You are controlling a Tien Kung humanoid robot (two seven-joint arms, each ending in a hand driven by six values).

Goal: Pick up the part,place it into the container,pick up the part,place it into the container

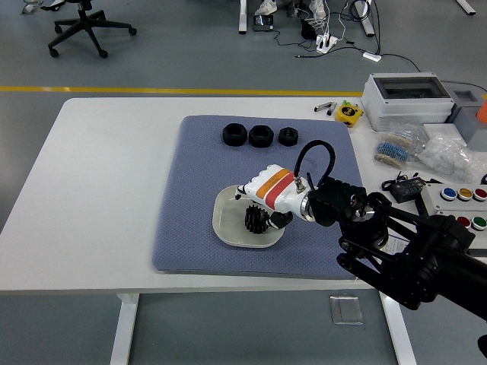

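A black toothed part (255, 221) lies in the shallow white dish (227, 225) at the middle of the blue mat (198, 190). My right hand (259, 207), white with orange and red stripes, hovers just above and to the right of the part. Its fingers (245, 195) are relaxed over the dish's far side and the thumb sits beside the part, gripping nothing. Three more black parts (260, 135) stand in a row at the mat's far edge. The left arm does not show.
Right of the mat lie a yellow tool (348, 113), a grey box (407, 97), bags of small pieces (399, 150) and a panel with coloured buttons (460, 199). The black right arm (403, 251) crosses the table's near right corner.
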